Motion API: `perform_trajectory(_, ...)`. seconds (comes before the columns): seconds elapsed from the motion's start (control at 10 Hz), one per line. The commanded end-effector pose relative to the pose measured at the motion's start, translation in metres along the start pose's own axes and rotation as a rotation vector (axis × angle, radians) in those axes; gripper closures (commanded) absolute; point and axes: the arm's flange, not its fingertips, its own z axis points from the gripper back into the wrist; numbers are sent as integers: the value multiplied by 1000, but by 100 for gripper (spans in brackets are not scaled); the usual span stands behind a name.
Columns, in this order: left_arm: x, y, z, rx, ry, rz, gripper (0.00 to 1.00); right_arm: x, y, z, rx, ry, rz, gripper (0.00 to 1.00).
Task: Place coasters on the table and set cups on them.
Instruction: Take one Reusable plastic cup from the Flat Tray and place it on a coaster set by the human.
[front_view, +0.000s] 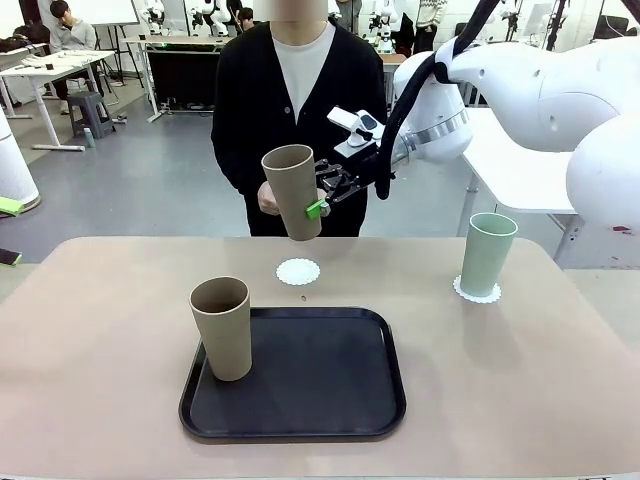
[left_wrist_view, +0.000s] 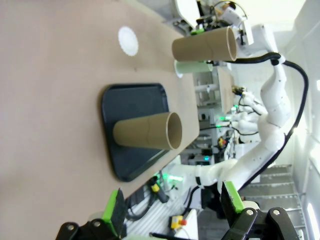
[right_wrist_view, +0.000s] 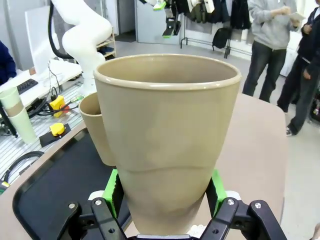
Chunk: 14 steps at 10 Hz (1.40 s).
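Front view, contents of one shared work surface.

1. Large beige-tan flat-topped table with rounded corners (front_view: 100, 330): matte, plain top.
2. Black rounded plastic tray (front_view: 290, 428): lies flat near the middle of the table, on the robot's side.
3. Tall tan-brown tapered tumbler without a handle (front_view: 222, 328): stands upright at the tray's left end, mouth up.
4. Second tan-brown tumbler (front_view: 293, 192): in the air over the far part of the table and slightly tilted. The right tool (front_view: 318, 207) is closed on its lower half, one green pad on each side. In the right wrist view both pads press against the wall. A person's hand (front_view: 268, 200) is just beside the tumbler's far side. I cannot tell whether it touches.
5. Small round white paper doily with a scalloped edge (front_view: 298, 271): bare, flat on the table just beyond the tray and below the lifted tumbler.
6. Pale mint green tumbler (front_view: 487, 250): upright on a second white doily (front_view: 478, 291), far right of the table and well apart from the tray.
7. Left tool (left_wrist_view: 172, 205), left wrist view: jaws spread wide with nothing between them, apart from every item listed.

Room: grey floor and white rectangular tables behind. A person in a black cardigan over a white top stands at the table's far side.
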Motion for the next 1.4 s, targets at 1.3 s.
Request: perform_trajectory(1.3,0,-1,1,-11,-4,-7,0,-79,-52,16,-113,-153,-75,19)
